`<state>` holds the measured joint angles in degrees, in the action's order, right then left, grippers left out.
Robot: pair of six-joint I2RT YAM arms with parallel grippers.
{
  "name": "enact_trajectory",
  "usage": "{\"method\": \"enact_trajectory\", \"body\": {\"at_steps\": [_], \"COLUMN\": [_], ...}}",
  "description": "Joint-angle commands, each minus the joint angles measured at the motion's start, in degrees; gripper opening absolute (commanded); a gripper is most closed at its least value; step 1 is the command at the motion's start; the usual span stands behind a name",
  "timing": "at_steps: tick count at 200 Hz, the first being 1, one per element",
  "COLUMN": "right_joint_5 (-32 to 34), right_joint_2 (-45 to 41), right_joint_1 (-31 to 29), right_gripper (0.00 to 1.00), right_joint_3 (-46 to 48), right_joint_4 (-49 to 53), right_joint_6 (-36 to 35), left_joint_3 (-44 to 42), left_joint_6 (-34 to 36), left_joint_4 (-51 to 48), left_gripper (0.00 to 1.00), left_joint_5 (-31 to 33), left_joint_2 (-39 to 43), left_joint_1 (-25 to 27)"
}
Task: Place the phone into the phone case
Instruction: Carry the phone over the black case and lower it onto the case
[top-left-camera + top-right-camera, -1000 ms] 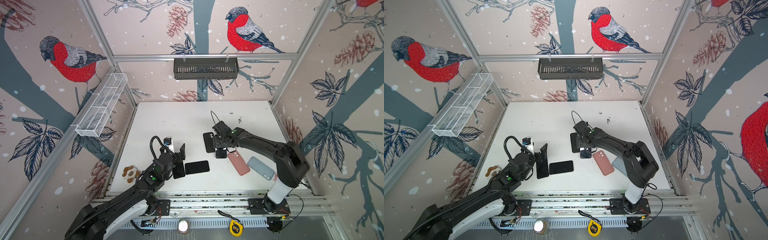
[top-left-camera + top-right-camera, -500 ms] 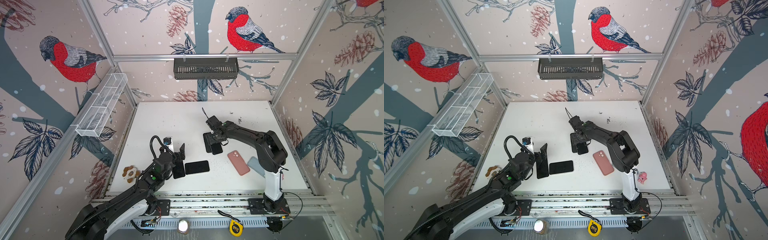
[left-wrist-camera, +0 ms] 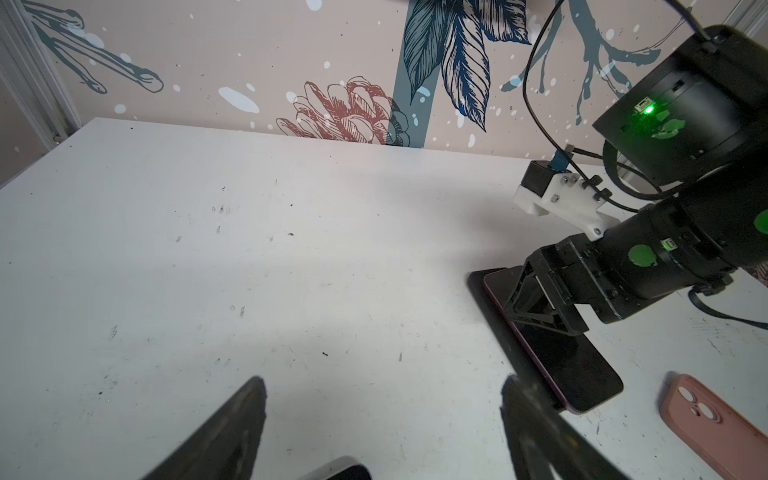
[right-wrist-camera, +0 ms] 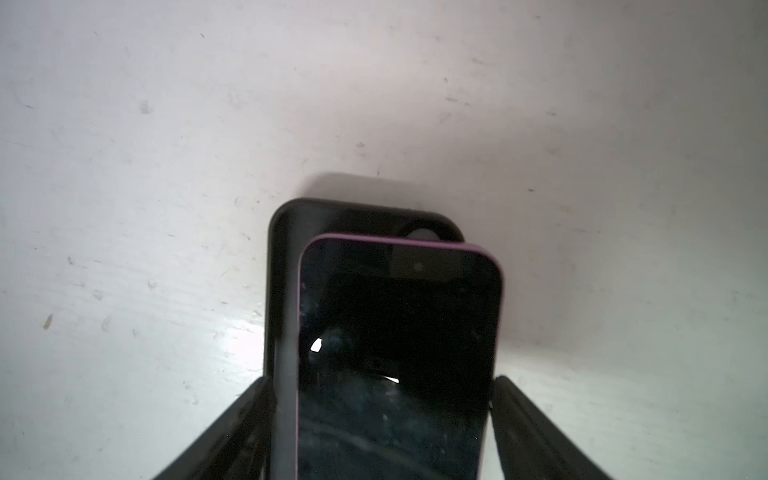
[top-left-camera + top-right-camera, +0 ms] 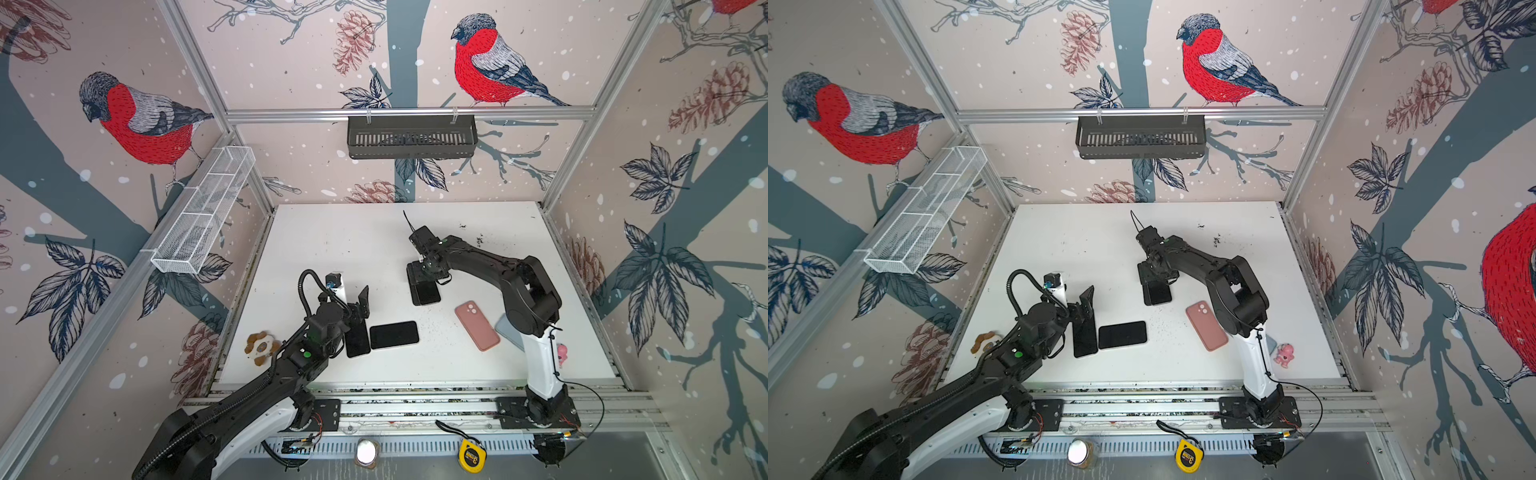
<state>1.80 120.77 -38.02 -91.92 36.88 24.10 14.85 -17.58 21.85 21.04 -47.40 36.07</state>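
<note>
We see the right pincer (image 4: 380, 381) straddling the purple-edged phone (image 4: 399, 332), cannot tell grasp from release, phone lying offset atop the black phone case (image 4: 284, 270) mid table (image 5: 332, 249), long axis straight ahead; left pincer (image 3: 382, 384) spread empty, farther.

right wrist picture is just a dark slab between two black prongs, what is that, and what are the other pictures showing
That camera rides on the right arm, looking past the right gripper. The slab is a purple-edged phone lying offset on a black case; the prongs stand either side, and whether they pinch it is unclear. The two wide pictures come from two overhead cameras, showing both robot arms over a white table. The left wrist picture looks past the left gripper, open and empty. Also lying there: two dark phones, a pink case and a half-hidden pale blue case.
</note>
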Motion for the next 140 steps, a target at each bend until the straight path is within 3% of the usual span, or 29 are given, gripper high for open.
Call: {"method": "enact_trajectory", "body": {"at_steps": [1, 69, 140], "right_joint_5": [-0.09, 0.89, 11.75], "right_joint_2": [0.14, 0.97, 3.44], "right_joint_1": [-0.34, -2.69, -3.86], "right_gripper": [0.88, 0.98, 1.0], "right_joint_3": [-0.27, -1.13, -1.58], "right_joint_4": [1.39, 1.85, 4.93], "right_joint_6": [1.33, 3.28, 8.87], "left_joint_3": [0.35, 0.09, -0.26], "left_joint_6": [-0.88, -1.21, -1.33], "left_joint_4": [2.16, 2.14, 1.98], "left_gripper": [0.88, 0.88, 0.88], "left_joint_5": [-1.06, -1.45, -1.53], "left_joint_2": [-0.11, 0.41, 1.09], "left_joint_1": [-0.47, -0.98, -1.17]}}
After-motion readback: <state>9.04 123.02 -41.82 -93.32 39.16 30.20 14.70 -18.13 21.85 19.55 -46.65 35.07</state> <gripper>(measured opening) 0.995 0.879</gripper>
